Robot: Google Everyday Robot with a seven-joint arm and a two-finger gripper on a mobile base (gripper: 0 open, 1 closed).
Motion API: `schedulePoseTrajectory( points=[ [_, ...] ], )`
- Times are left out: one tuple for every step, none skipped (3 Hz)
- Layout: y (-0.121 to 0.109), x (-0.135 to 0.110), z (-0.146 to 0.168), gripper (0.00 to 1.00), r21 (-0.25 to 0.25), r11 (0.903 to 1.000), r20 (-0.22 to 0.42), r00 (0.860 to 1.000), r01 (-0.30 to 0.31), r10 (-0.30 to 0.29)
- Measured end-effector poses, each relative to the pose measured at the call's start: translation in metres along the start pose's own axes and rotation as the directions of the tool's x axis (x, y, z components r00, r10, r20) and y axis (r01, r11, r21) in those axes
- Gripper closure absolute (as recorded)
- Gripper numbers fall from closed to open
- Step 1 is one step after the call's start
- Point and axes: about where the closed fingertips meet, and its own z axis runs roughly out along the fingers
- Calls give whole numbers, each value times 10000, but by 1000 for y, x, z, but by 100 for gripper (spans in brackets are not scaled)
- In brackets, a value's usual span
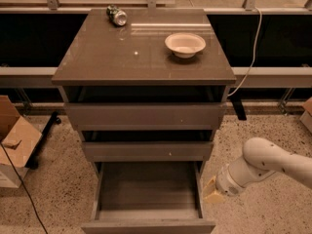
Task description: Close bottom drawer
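A: The grey-brown cabinet top [122, 57] shines glossy; the shallow grey-brown bottom drawer [146, 191] looks matt, smooth.
B: And the yellowish gripper [213, 193], at the drawer's three o'clock, ends a smooth white plastic-looking arm [273, 162].
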Motion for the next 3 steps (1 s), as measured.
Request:
schedulePoseTrajectory(
  points=[
    [2,26,42,100,-264,9984,-193,9986,-494,489],
    [3,65,92,100,164,9964,-36,9965,-832,832],
    [3,65,92,100,164,9964,-39,9965,-832,833]
  ],
)
